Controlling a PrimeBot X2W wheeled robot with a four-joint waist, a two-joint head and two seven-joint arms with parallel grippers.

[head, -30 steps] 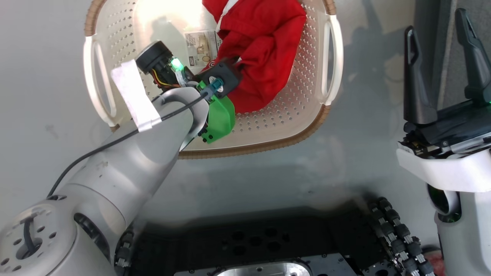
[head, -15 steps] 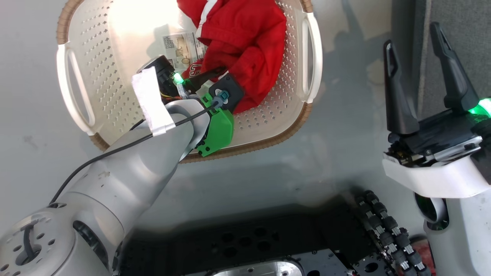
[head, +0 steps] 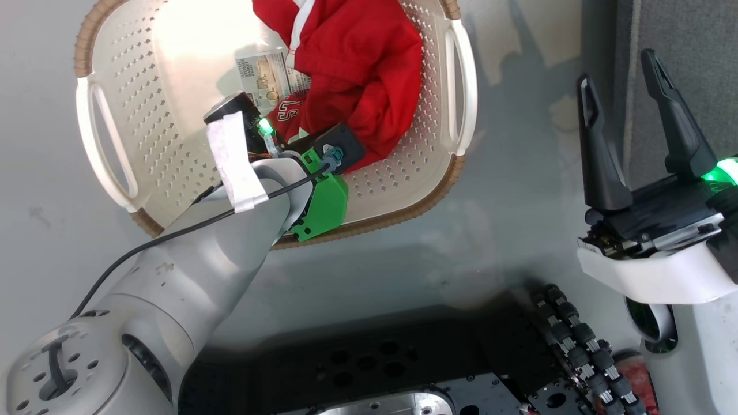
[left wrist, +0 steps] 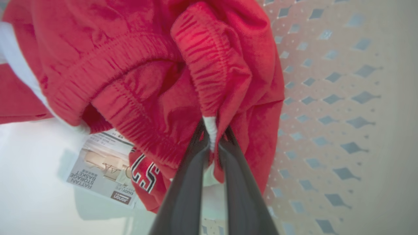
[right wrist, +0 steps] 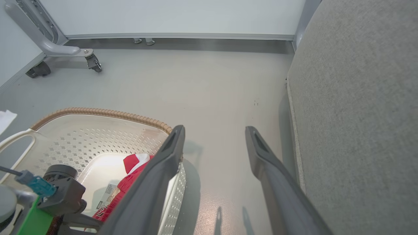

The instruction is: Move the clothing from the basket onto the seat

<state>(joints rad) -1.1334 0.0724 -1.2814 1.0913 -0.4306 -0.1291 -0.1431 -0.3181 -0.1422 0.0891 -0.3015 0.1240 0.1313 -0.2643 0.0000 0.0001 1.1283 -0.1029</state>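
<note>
The clothing [head: 357,63] is a bunched heap of red fabric with white trim in the right half of the basket [head: 403,216], which stands on the floor. My left gripper [left wrist: 212,133] reaches down into the basket and is shut on a fold of the clothing [left wrist: 130,65], a white edge pinched between its fingertips. White lettering shows on a red piece beside the paper label [left wrist: 98,166]. My right gripper [head: 617,69] hangs open and holds nothing, between the basket and the grey seat [head: 686,34]. The right wrist view shows that gripper [right wrist: 215,130] above the floor, the seat [right wrist: 359,114] on its right.
My dark wheeled base [head: 375,369] lies just in front of the basket. A grey frame leg with casters [right wrist: 94,63] stands by the far wall, beyond the basket's rim [right wrist: 107,113]. Bare grey floor [right wrist: 212,85] separates basket and seat.
The head view has shifted, so the basket sits further left in it. My left gripper's fingers have come together on the red fabric, and a lettered piece now shows beside the label.
</note>
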